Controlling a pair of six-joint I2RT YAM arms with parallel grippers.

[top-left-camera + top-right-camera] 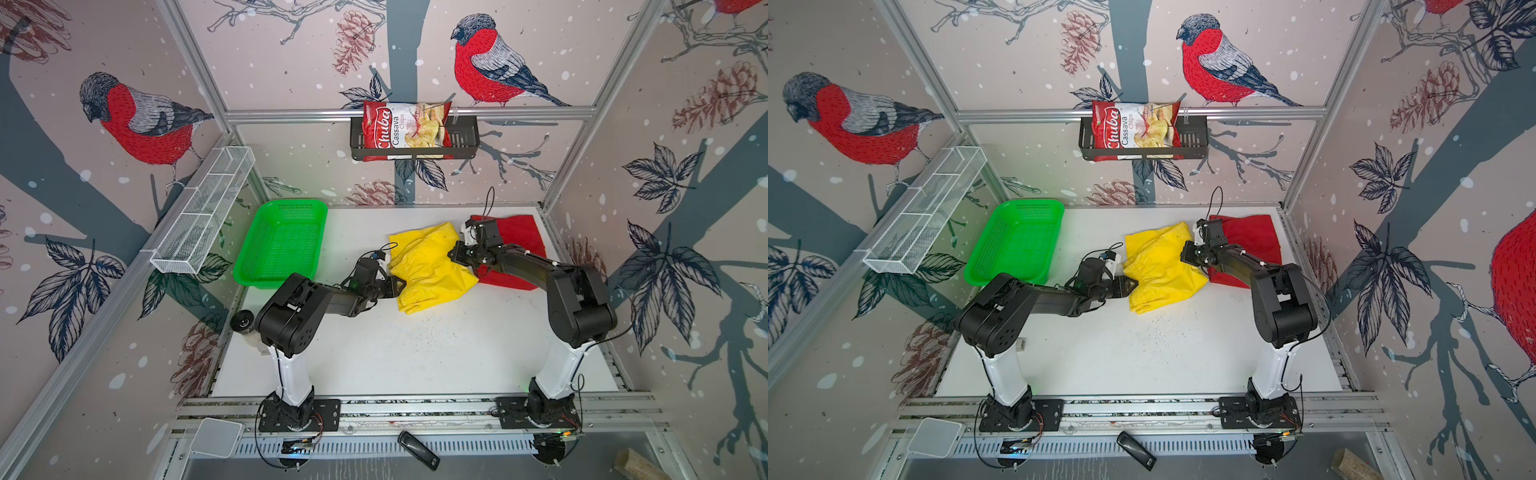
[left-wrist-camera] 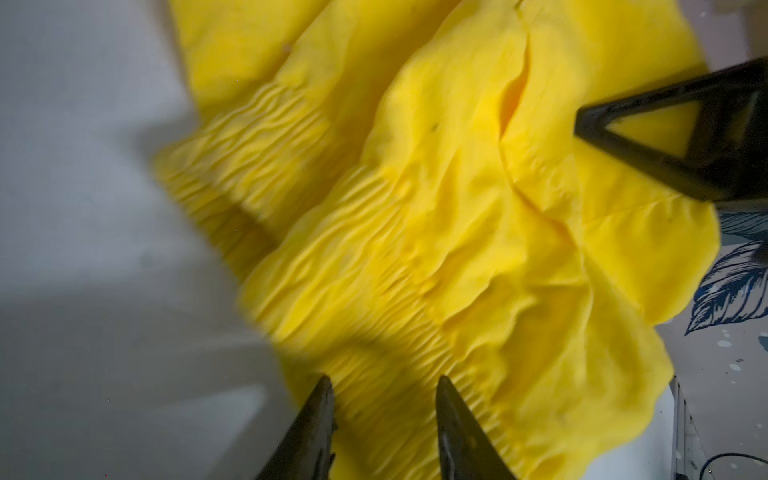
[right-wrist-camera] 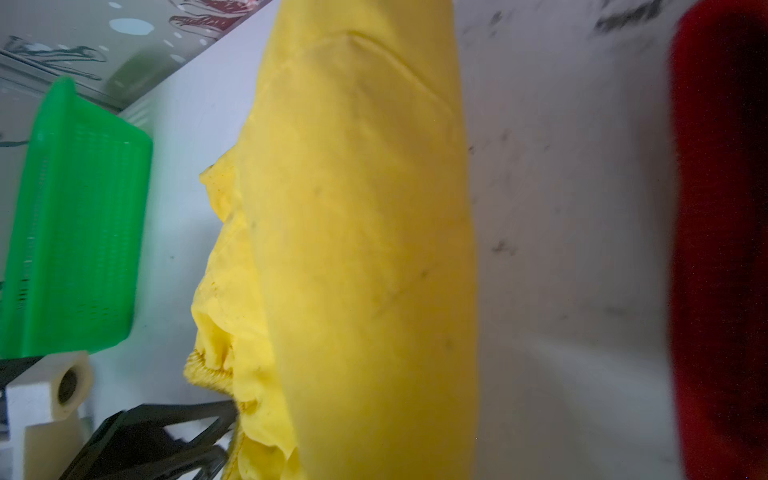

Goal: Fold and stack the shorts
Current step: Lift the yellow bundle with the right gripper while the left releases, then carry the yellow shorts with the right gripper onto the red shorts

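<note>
The yellow shorts lie crumpled mid-table, beside the red shorts at the back right. My left gripper is at their near-left edge. Its jaws stand apart over the ribbed waistband. My right gripper is at the shorts' right side, shut on a fold of yellow cloth. That cloth rises up to the wrist camera and hides the jaws there. One of its fingers shows in the left wrist view.
A green plastic basket stands at the back left, close to my left arm. A white wire rack hangs on the left wall. A black shelf with a chips bag hangs on the back wall. A pale object with a round black top lies at the table's left edge.
</note>
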